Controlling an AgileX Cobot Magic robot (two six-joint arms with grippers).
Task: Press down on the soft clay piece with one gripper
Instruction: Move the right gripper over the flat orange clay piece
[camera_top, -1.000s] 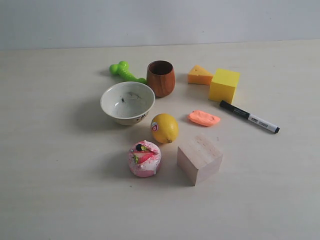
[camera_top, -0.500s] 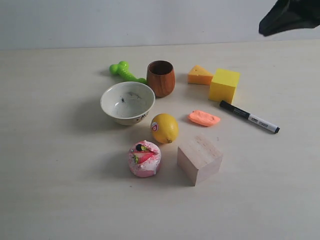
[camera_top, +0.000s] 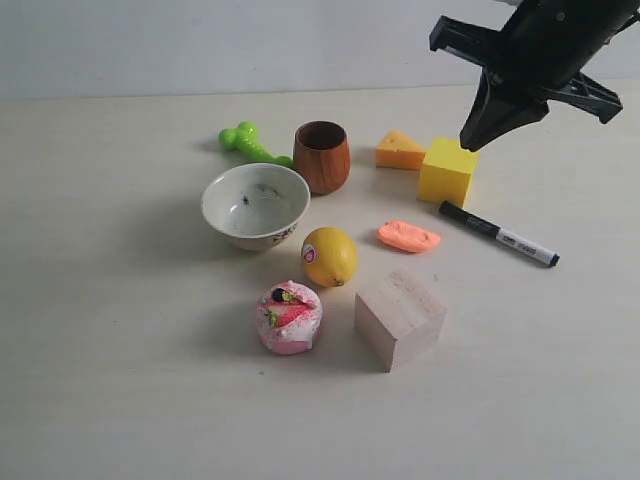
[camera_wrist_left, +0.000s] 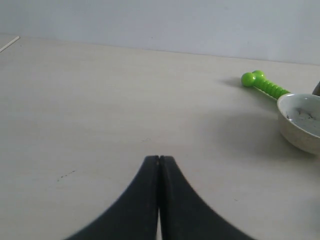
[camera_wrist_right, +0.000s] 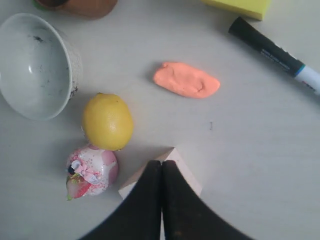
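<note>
The soft clay piece (camera_top: 408, 236) (camera_wrist_right: 186, 79) is a flat salmon-orange blob lying on the table between the lemon (camera_top: 329, 256) and the marker (camera_top: 498, 233). My right gripper (camera_top: 470, 143) (camera_wrist_right: 161, 164) hangs shut and empty, high above the table at the back right, well clear of the clay. In its wrist view the closed fingers point down over the wooden cube (camera_wrist_right: 186, 172), with the clay farther ahead. The left gripper (camera_wrist_left: 159, 159) is shut with nothing in it, high over bare table; the exterior view does not show it.
Around the clay stand a yellow block (camera_top: 448, 170), an orange cheese wedge (camera_top: 399, 150), a wooden cup (camera_top: 322, 156), a white bowl (camera_top: 255, 205), a green toy bone (camera_top: 251, 145), a pink cake toy (camera_top: 289, 317) and a wooden cube (camera_top: 399, 317).
The right arm has come into the exterior view from the upper right and dropped lower and leftward, now above the yellow block. The objects have not moved.
</note>
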